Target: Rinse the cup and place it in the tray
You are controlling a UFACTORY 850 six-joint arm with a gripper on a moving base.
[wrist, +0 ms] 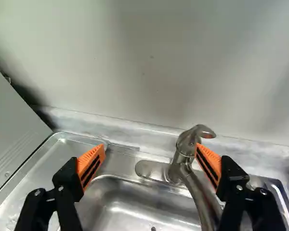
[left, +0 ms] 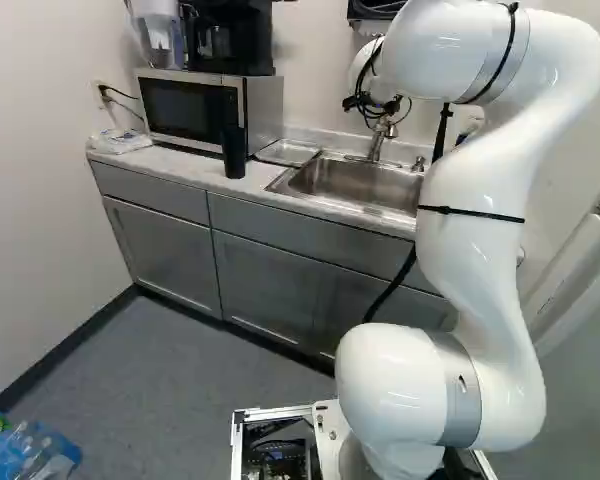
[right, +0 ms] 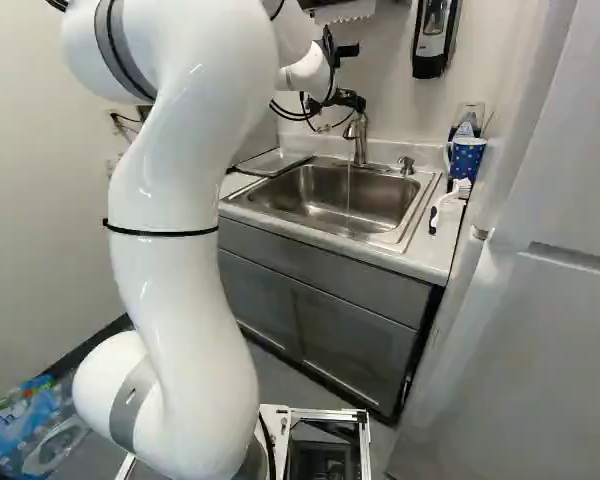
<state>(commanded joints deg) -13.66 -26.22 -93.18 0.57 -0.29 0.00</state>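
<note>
Fingers (right: 355,102) parted, close to the faucet (wrist: 184,151)

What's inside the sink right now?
A thin stream of water falls from the faucet into the sink; no cup shows in there. The near rim hides the wall below it, so anything low against that side would be out of sight.
</note>
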